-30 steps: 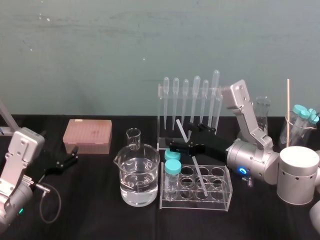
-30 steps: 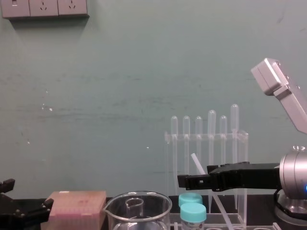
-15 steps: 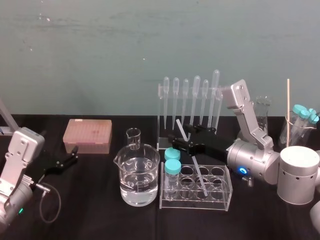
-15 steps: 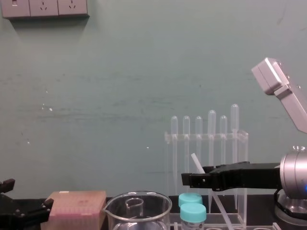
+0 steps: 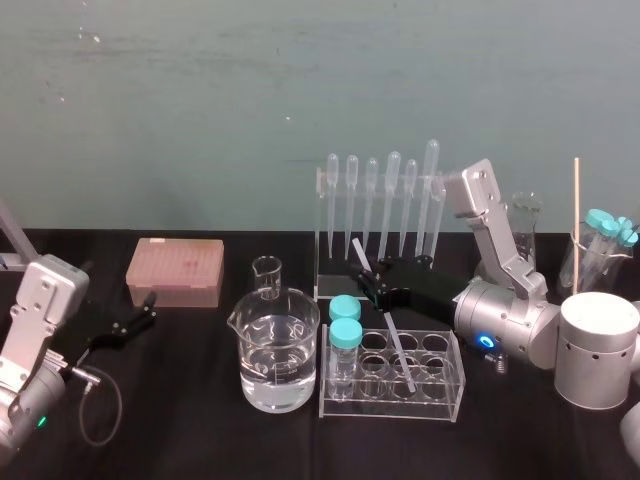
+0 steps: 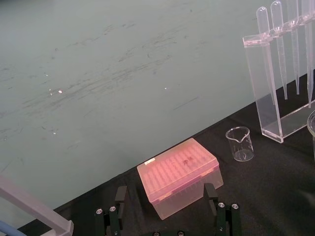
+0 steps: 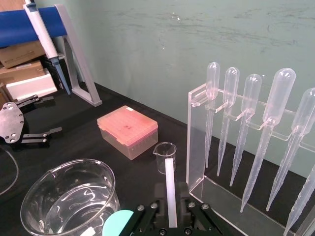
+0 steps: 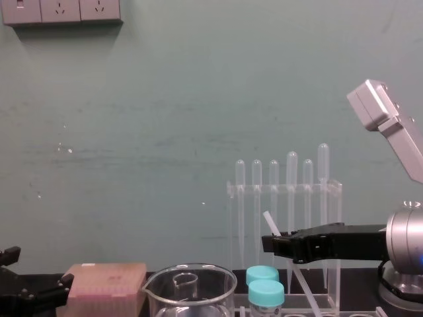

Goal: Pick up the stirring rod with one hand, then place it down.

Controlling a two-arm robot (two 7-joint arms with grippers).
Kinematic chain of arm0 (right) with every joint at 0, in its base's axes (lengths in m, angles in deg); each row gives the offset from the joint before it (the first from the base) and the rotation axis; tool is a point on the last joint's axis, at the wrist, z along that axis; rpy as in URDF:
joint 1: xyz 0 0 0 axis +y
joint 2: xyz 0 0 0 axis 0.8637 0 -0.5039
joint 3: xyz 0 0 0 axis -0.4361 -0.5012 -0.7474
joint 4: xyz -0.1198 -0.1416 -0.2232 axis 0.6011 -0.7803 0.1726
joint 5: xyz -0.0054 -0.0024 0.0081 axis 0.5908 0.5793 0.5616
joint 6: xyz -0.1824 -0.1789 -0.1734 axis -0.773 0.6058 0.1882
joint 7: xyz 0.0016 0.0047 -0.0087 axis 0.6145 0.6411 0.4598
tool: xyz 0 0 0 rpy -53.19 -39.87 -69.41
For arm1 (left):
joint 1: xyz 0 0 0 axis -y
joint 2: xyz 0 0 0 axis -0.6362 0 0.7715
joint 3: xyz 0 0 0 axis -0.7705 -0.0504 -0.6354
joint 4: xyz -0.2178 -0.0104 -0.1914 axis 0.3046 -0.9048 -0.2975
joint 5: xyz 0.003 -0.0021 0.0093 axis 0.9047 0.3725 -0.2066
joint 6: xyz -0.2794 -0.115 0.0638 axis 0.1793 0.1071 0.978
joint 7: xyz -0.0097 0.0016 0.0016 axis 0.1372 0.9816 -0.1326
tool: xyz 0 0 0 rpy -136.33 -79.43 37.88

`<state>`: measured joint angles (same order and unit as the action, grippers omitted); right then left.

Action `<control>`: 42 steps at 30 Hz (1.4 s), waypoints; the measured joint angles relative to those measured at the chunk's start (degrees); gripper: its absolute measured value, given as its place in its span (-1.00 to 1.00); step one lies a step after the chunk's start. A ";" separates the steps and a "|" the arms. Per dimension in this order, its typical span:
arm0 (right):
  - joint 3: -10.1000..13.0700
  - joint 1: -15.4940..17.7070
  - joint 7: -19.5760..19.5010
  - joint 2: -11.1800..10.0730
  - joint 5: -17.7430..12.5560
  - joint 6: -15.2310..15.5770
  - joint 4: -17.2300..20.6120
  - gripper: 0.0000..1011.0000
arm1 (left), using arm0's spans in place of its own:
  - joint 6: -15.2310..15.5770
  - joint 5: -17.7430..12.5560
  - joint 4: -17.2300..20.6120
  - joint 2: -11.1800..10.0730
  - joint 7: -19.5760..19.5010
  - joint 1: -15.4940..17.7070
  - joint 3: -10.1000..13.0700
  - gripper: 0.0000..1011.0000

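Across the black table, our right gripper (image 5: 364,283) is closing, jaws slightly apart astride the stirring rod (image 7: 170,187), which leans in the tube rack (image 5: 442,398). We judge it ungripped; our left gripper (image 5: 135,322) idles open.

Head view: high and central, tilted forward and down onto the black table (image 5: 200,440), far enough back to take in the dropper rack (image 5: 322,240), pink box (image 5: 175,270) and big beaker (image 5: 275,350) together.

Chest view: lower, looking level across the table at the green wall (image 8: 132,145), catching the same dropper rack (image 8: 284,188), pink box (image 8: 106,290) and big beaker (image 8: 218,294) side-on.

Left wrist view: low behind the left pincer (image 6: 166,196), close on the pink box (image 6: 179,177), dropper rack (image 6: 266,88) farther off.

Right wrist view: just behind the right pincer (image 7: 170,211), close to the dropper rack (image 7: 196,142), pink box (image 7: 128,130) beyond.
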<state>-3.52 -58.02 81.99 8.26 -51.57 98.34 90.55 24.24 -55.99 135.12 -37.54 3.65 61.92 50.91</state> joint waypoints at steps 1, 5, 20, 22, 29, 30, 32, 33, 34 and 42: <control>0.00 0.00 0.00 0.00 0.00 0.00 0.01 -0.65 | 0.00 0.00 0.00 0.00 0.00 0.00 0.00 0.98; 0.00 0.00 0.00 0.00 0.00 0.00 0.02 -0.84 | 0.00 0.00 0.00 0.00 0.00 0.00 0.00 0.98; 2.70 3.98 0.01 0.89 2.01 -13.45 0.97 -0.86 | 0.00 0.00 0.00 0.00 0.00 0.00 0.00 0.98; 3.44 5.59 -0.44 0.93 3.02 -17.87 1.52 -0.86 | 0.00 0.00 0.00 0.00 0.00 0.00 0.00 0.98; 7.35 10.50 -1.13 1.18 2.23 -26.10 4.59 -0.86 | 0.00 0.00 0.00 0.00 0.00 0.00 0.00 0.98; 7.35 10.50 -1.13 1.18 2.23 -26.10 4.59 -0.86 | 0.00 0.00 0.00 0.00 0.00 0.00 0.00 0.98; 8.81 10.76 -0.13 1.62 0.29 -27.47 5.62 -0.86 | 0.00 0.00 0.00 0.00 0.00 0.00 0.00 0.98; 9.43 10.74 0.46 1.87 -0.62 -27.95 6.03 -0.86 | 0.00 0.00 0.00 0.00 0.00 0.00 0.00 0.98; 10.39 10.53 1.40 2.26 -2.07 -28.46 6.59 -0.86 | 0.00 0.00 0.00 0.00 0.00 0.00 0.00 0.98; 13.61 7.74 4.67 2.41 -6.88 -27.12 10.18 -0.86 | 0.00 0.00 0.00 0.00 0.00 0.00 0.00 0.98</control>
<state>10.09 -50.28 86.66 10.67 -58.45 71.23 100.73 24.24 -55.99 135.13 -37.54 3.65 61.92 50.91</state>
